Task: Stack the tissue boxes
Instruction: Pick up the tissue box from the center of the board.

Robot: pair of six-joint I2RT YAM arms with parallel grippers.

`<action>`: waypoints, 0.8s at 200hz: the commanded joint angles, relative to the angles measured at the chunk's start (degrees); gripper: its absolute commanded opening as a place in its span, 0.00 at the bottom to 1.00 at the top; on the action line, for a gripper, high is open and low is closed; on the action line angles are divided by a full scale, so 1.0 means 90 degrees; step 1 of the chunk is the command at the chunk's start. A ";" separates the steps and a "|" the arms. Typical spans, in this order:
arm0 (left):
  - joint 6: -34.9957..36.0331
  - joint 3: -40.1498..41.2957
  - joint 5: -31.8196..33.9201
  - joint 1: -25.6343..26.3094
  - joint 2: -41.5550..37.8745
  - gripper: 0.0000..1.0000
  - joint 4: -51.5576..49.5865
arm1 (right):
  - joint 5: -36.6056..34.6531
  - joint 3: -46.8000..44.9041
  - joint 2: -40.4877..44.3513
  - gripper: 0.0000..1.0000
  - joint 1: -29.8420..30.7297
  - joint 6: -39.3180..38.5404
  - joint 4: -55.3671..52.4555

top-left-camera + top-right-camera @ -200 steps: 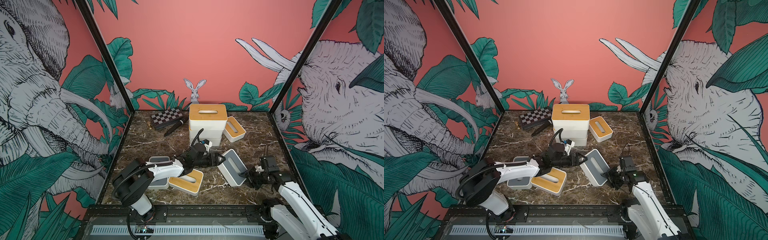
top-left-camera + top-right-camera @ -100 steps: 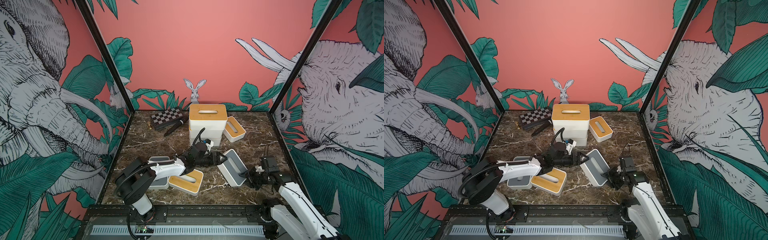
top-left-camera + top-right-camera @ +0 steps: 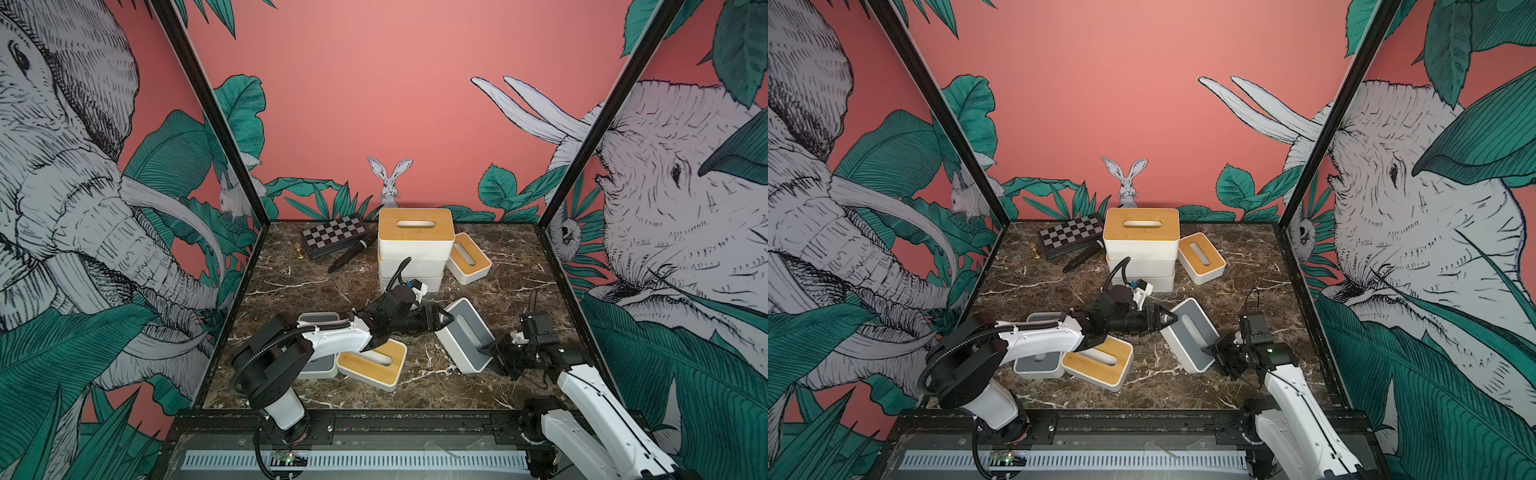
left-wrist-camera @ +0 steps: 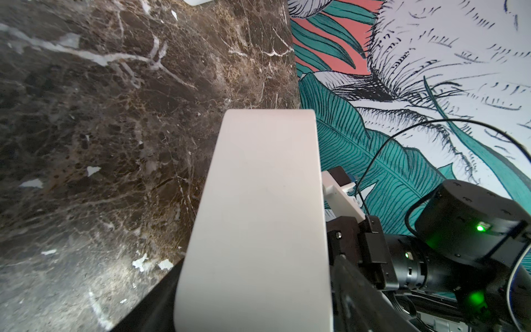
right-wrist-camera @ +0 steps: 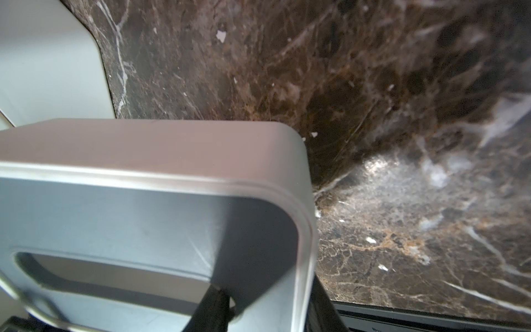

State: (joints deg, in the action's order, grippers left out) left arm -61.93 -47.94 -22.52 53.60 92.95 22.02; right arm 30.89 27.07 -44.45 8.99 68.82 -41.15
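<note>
The grey-lidded tissue box, tilted on the desk with its long axis from 11 to 5 o'clock, is pinched at 5 by the closed right claw. It is straddled at 11 by the left claw, whose grip cannot be told.

Both top views look down from the front; wrist cameras sit close, seemingly sharing one box
</note>
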 commanded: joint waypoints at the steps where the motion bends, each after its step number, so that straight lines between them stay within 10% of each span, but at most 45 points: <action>1: -0.0135 0.0015 0.0012 0.0041 -0.0044 0.75 -0.0014 | 0.0132 0.0261 0.0107 0.24 -0.0013 -0.0030 0.0190; 83: -0.0533 0.0080 0.0142 0.0060 -0.0166 0.62 0.0122 | 0.0059 0.0290 0.0153 0.27 -0.0014 -0.0042 0.0214; 160: -0.0705 0.0354 0.0593 0.0060 -0.0396 0.61 0.0219 | 0.0049 0.0496 0.0095 0.51 -0.0023 -0.0135 0.0120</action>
State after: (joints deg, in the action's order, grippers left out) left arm -66.83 -46.19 -19.16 53.91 91.35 22.68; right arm 30.52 29.21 -44.18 8.93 68.64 -42.04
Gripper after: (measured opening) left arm 0.632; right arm 0.451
